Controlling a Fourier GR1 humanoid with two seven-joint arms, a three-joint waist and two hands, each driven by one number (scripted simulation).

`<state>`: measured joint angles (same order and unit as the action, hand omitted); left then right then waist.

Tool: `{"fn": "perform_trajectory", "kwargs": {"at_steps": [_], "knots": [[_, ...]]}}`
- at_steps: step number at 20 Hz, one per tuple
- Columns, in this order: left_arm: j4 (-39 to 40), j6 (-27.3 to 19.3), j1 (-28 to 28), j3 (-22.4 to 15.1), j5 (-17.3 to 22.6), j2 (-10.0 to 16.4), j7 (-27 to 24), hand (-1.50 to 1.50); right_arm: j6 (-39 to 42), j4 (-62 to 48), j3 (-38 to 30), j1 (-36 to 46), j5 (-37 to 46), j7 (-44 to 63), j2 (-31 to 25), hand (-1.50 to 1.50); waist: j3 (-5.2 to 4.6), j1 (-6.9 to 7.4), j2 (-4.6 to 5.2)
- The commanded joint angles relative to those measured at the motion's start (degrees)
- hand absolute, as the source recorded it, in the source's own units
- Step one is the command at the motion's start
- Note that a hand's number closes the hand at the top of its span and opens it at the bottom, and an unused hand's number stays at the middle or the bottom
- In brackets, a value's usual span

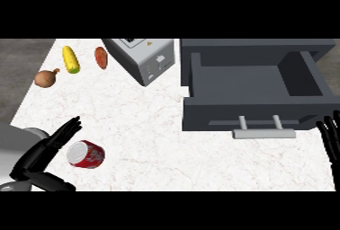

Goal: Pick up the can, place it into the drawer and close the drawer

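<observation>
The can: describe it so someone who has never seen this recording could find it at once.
On the white counter, look to the near left corner, away from the open grey drawer at the right. There the can sits right beside the robot's open left hand. Nothing else on the counter is a red cylinder with a silver top.

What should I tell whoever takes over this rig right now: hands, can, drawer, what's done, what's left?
Left hand: open, fingers straight, close beside the can's left side, not curled round it.
Right hand: open, fingers up, resting at the view's right edge.
Can: red, standing upright on the counter, lower left.
Drawer: pulled open, nothing visible inside; handle faces the robot.
Done: nothing yet.
Left: grasp the can, place it in the drawer, push the drawer shut.
</observation>
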<state>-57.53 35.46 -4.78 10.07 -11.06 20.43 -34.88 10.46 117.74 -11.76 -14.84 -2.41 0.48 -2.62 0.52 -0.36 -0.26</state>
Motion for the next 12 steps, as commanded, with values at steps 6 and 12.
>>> {"fn": "perform_trajectory", "kwargs": {"at_steps": [6, 12], "knots": [[13.35, 2.54, -3.83, -1.15, -1.30, 2.68, -9.37, -1.50, -2.24, 3.51, 0.72, 3.06, 1.03, 6.17, 0.20, -1.50, -0.61, -0.08, 0.38], [16.38, 1.49, -5.31, -2.87, -1.26, 1.83, -10.95, -1.50, 1.00, 2.64, -1.32, -1.22, -1.77, 1.48, 0.35, -1.50, -0.56, -0.11, 0.28]]}}
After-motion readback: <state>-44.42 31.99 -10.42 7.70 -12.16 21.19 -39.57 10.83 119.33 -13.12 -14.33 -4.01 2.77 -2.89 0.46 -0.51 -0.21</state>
